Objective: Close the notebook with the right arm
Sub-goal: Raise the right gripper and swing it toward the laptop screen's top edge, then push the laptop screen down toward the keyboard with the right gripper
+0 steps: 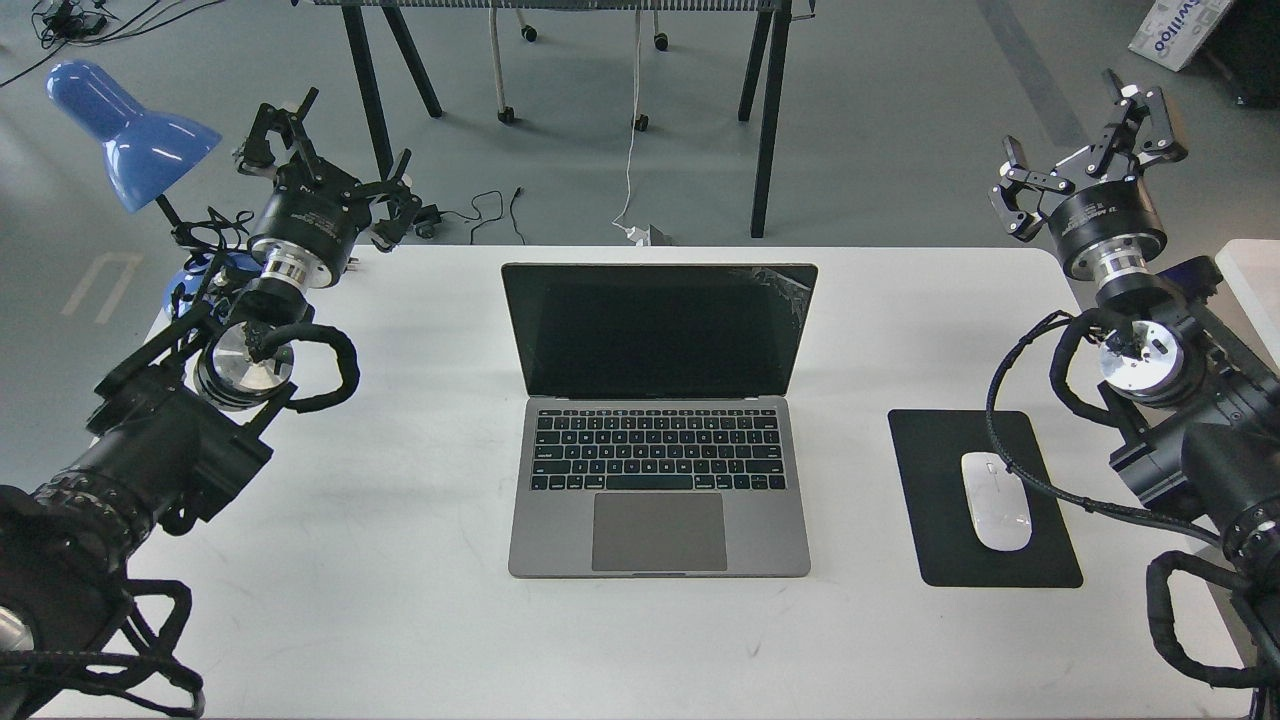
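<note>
The notebook (658,420) lies open in the middle of the white table (400,520), its black screen upright and cracked at the top right corner. My right arm comes in from the right edge; its gripper (1085,150) is open, held high beyond the table's far right corner, well clear of the notebook. My left gripper (325,150) is open too, raised over the far left corner beside the blue lamp (130,130). Nothing is held in either gripper.
A black mouse pad (950,540) with a white mouse (995,500) lies right of the notebook, under my right arm's cable loop. Behind the table stand black trestle legs (765,130) and loose floor cables.
</note>
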`<move>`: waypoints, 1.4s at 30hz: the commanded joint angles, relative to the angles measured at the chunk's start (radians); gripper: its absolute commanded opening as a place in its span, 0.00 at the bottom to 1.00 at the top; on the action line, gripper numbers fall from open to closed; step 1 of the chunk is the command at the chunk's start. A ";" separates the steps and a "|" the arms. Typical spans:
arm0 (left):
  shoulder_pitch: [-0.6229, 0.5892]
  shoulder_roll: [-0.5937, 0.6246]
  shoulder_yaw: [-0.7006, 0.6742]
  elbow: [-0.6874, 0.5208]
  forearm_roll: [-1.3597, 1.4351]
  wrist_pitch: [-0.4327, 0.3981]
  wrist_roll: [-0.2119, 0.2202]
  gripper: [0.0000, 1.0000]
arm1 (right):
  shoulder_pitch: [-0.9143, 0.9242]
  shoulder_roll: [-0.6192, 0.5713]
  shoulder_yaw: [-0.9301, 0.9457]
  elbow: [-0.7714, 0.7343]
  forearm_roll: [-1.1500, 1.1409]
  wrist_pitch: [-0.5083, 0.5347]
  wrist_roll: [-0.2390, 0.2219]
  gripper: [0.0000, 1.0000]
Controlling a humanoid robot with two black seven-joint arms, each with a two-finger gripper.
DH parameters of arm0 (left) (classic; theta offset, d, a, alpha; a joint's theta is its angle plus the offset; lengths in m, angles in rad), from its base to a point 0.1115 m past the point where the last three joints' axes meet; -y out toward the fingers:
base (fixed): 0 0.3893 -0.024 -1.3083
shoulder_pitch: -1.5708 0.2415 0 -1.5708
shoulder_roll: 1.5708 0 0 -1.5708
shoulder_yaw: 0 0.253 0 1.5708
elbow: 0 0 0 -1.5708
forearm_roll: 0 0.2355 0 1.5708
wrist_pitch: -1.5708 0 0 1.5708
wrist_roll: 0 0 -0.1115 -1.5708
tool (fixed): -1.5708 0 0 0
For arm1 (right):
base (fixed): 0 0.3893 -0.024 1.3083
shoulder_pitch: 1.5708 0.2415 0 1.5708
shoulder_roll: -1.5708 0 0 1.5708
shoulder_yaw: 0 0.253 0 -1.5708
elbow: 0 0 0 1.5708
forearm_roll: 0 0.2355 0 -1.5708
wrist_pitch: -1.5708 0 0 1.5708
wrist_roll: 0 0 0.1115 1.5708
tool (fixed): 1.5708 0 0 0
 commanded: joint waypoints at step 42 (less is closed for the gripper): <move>0.000 0.000 0.003 0.000 0.000 0.000 -0.034 1.00 | -0.079 0.060 -0.468 0.299 -0.003 0.003 -0.011 1.00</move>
